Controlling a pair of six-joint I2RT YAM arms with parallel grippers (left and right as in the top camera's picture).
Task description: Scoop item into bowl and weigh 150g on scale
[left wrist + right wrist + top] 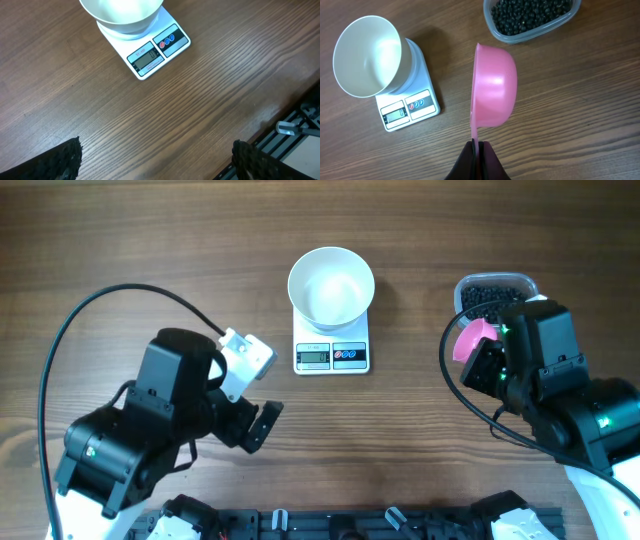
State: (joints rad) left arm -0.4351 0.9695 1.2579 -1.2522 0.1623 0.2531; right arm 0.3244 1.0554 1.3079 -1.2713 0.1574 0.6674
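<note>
- While the right tool [479,150] is clamped narrow on the flat handle of the pink scoop [495,90], the scoop hangs on edge over the counter [580,120]. Its hollow faces the scale [332,356].
- The left tool [155,162] stands wide, holds nothing, and hovers over bare counter near the scale.
- Item location: the black beans [530,15] all lie in the clear tub [520,39], just beyond the scoop. None are visible on the scoop, in the bowl, or on the counter.
- The white bowl [331,285] sits on the scale platform and is empty. The display appears to read zero (the digits are small, so treat this as probable).
- Step in hand, as judged: approach for a first scoop. No weighing has begun.
- Next move, as judged:
  - Roll the scoop so its hollow can bite.
  - Carry it over the tub rim and drive it into the heap.
  - Level it before lifting.
- Risk: a scoop carried tilted will shed beans, and round beans roll far on a smooth top.
- Surface: brown wood-grain counter, flat and matt. A dark rail with fittings runs along the near edge.
- Room: nothing beyond the counter is in view.
</note>
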